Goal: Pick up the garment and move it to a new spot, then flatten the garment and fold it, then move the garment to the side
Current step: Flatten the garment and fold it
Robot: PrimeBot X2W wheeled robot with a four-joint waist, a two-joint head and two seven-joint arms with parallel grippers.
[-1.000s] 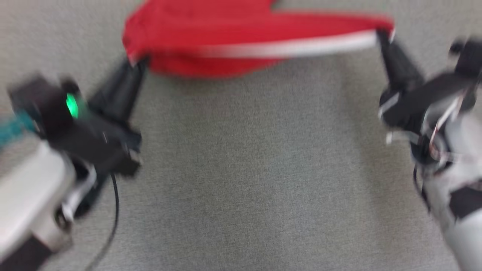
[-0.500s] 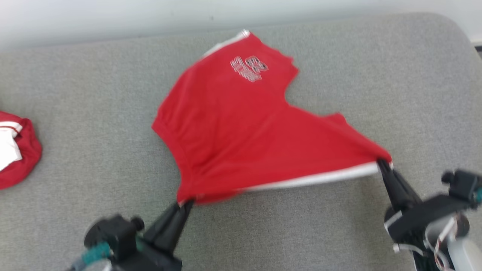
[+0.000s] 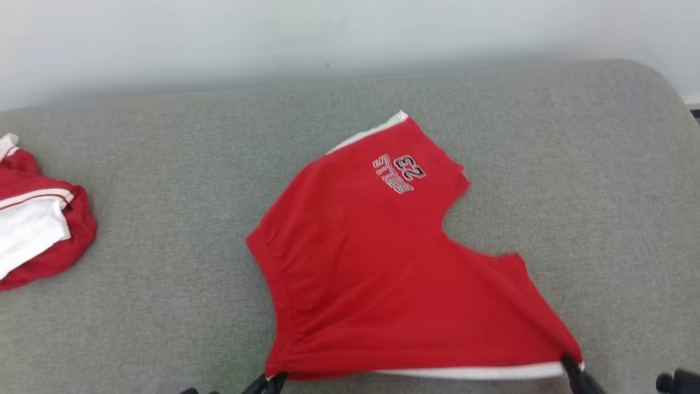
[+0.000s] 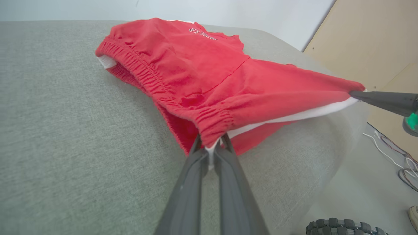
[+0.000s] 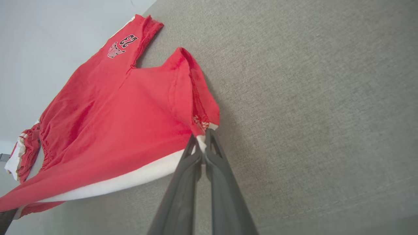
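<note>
Garment (image 3: 383,273), red shorts, sprawls centre frame on the grey cushion (image 3: 164,306), near edge pulled taut. Left gripper (image 4: 211,145) is clamped tight on the waistband corner, right gripper (image 5: 203,140) on the leg hem; head view crops both at bottom edge. Red-and-white cloth (image 3: 38,230) cut off far left.

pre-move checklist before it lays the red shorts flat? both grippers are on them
1. Left gripper shut on the shorts at a waistband corner: ok.
2. Right gripper shut on a leg hem corner: ok.
3. White stripe stretched straight between grippers: ok.
4. Shorts flat on cushion: not ok, near edge lifted, waistband bunched.
5. Second garment apart from shorts, at left: ok.
6. Both fabric layers in each grip: cannot tell.
</note>
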